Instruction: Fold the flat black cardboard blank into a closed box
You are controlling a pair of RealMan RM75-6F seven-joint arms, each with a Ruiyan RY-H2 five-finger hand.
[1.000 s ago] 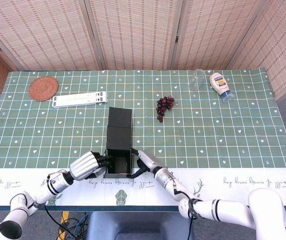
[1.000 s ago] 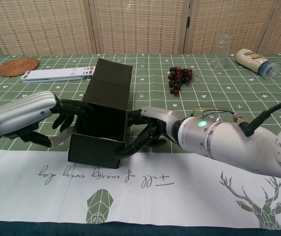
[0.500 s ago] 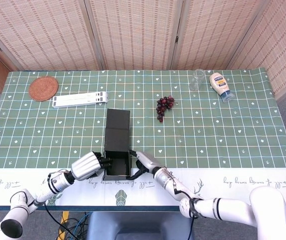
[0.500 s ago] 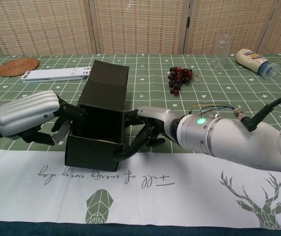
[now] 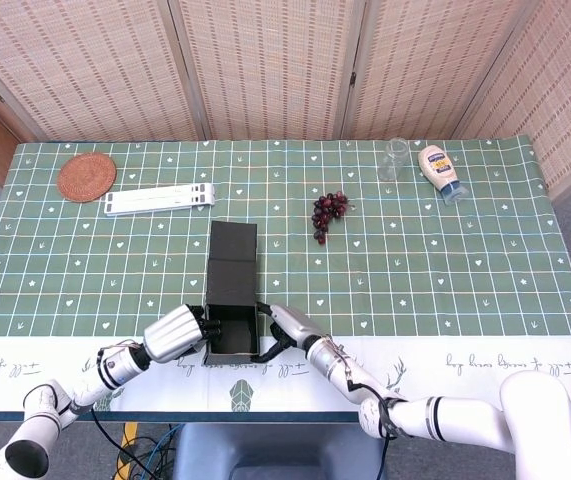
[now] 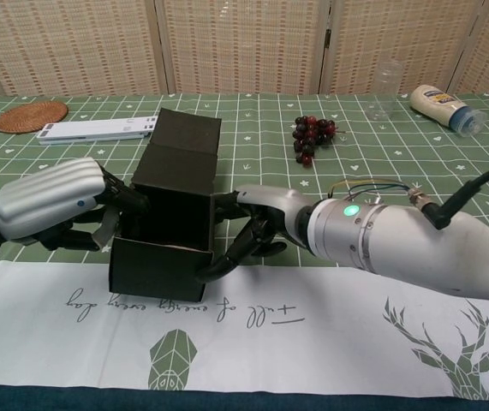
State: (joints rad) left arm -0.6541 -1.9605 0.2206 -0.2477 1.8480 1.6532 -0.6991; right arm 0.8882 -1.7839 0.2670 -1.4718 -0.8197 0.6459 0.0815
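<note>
Presently: black cardboard box [image 6: 169, 210], partly folded, standing on the green patterned tablecloth [image 5: 445, 270] at the near table edge, directly between the two hands. Left hand [image 6: 51, 201] against the box's left side, dark fingers [image 6: 124, 201] curled around the left wall and pressing it. Right hand [image 6: 257, 227] against the box's right side, thumb [image 6: 214, 267] touching the lower right corner and fingertips at the upper right edge; box grasped between both hands. Top of the box seen unsealed in the head view, interior visible just beside the left fingers, rear flap [image 5: 233, 238] standing up on the far side, away from both hands. Low front panel [image 6: 160, 271] upright nearest the camera, below the fingertips of both hands. Well beyond the hands: bunch of dark grapes [image 5: 327, 213], far from the right fingers; white flat tray [image 5: 159, 200] and round woven coaster [image 5: 87, 176], far from the left fingers. At the far right corner, clear glass [image 5: 395, 158] upright and mayonnaise bottle [image 5: 440, 172] lying on its side, near each other. White runner with deer print [image 6: 313, 325] under the near edge, just below both hands.
</note>
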